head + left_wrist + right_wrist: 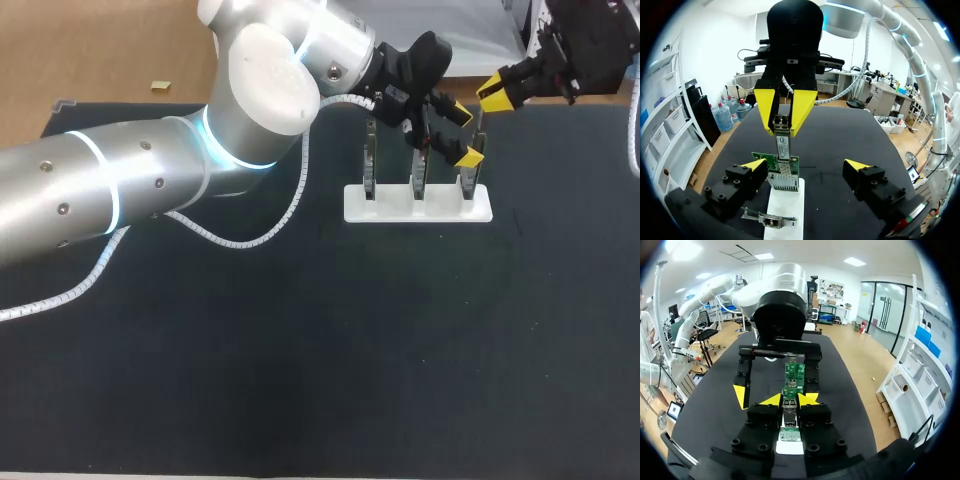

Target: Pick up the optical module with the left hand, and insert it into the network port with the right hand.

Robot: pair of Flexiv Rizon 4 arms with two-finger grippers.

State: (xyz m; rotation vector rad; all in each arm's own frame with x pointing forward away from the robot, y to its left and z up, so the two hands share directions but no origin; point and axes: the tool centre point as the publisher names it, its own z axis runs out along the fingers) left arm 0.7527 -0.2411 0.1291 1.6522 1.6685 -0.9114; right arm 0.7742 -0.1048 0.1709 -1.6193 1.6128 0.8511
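Matt cloth table (300, 380), glossy white plastic stand (418, 205), shiny metal optical module (782, 145).

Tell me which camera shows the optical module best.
The left wrist view: the optical module shows full-length, clamped in the right gripper at the green board. The right wrist view shows only its end inside that gripper; the head view, a thin sliver.

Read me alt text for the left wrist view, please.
The right gripper, jaws shut on the optical module, holds it upright over a green board standing in a white stand. The left gripper sits nearer, jaws open, one either side of the board.
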